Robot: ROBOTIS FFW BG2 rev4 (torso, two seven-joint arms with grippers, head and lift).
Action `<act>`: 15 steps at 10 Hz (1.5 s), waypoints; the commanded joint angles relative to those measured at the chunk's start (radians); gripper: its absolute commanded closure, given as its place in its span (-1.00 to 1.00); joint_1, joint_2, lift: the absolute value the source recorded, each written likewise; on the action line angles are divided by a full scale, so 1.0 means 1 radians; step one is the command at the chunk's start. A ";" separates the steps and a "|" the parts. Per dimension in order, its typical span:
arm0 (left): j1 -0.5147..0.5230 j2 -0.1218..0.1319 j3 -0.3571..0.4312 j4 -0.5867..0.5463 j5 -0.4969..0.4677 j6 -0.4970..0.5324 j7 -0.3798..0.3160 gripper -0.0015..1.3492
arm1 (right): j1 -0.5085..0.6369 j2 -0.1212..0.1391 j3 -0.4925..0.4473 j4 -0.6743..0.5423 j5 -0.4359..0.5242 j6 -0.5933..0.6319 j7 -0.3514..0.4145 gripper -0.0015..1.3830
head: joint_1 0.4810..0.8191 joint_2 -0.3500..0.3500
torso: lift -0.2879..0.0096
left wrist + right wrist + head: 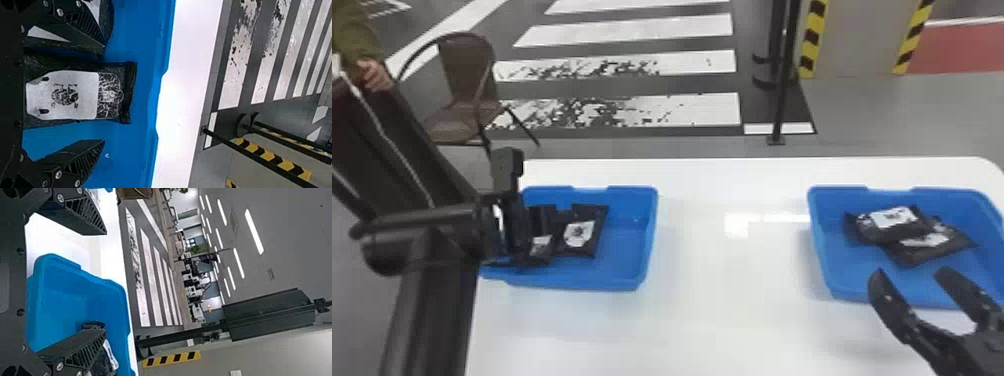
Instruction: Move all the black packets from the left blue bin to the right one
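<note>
2 white-labeled blk pkts (894, 231) in R bin (824, 257)

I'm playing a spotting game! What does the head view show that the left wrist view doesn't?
Head view: the right blue bin with two black packets, the right gripper and a brown chair.
Left wrist view: ribbed pads on the left gripper.
Both: the left blue bin, its black packets, the white table and white floor stripes.

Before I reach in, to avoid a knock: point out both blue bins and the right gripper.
Left blue bin (624, 245): head view, bare floor.
Right blue bin (851, 262): head view, bare floor.
Right gripper (910, 270): head view, midway between fingertips.
</note>
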 commanded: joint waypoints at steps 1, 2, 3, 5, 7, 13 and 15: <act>-0.010 -0.002 -0.007 0.009 0.002 0.022 0.000 -0.74 | -0.001 0.000 0.001 0.005 -0.003 0.006 0.000 -0.80 | 0.27 0.39 | -0.01; -0.019 -0.002 -0.013 0.036 0.002 0.032 0.000 -0.74 | -0.003 0.000 0.003 0.008 -0.009 0.008 0.000 -0.80 | 0.27 0.39 | -0.01; -0.037 -0.003 -0.025 0.077 0.006 0.042 -0.002 -0.74 | -0.006 0.000 0.005 0.015 -0.013 0.011 0.002 -0.80 | 0.27 0.38 | -0.01; -0.081 0.003 -0.047 0.168 0.012 0.056 -0.025 -0.67 | -0.013 0.000 0.009 0.027 -0.025 0.020 0.003 -0.80 | 0.27 0.35 | -0.01; -0.078 0.006 -0.051 0.183 0.022 0.056 -0.043 0.14 | -0.016 0.000 0.013 0.037 -0.037 0.025 0.005 -0.80 | 0.27 0.33 | -0.01; 0.106 0.006 -0.051 -0.080 0.119 -0.034 -0.127 0.74 | -0.008 -0.003 0.013 0.013 -0.063 0.033 0.029 -0.80 | 0.27 0.26 | -0.01; 0.243 0.006 -0.053 -0.335 0.165 -0.022 -0.144 0.74 | -0.023 -0.008 0.034 -0.022 -0.093 0.069 0.060 -0.80 | 0.27 0.21 | -0.01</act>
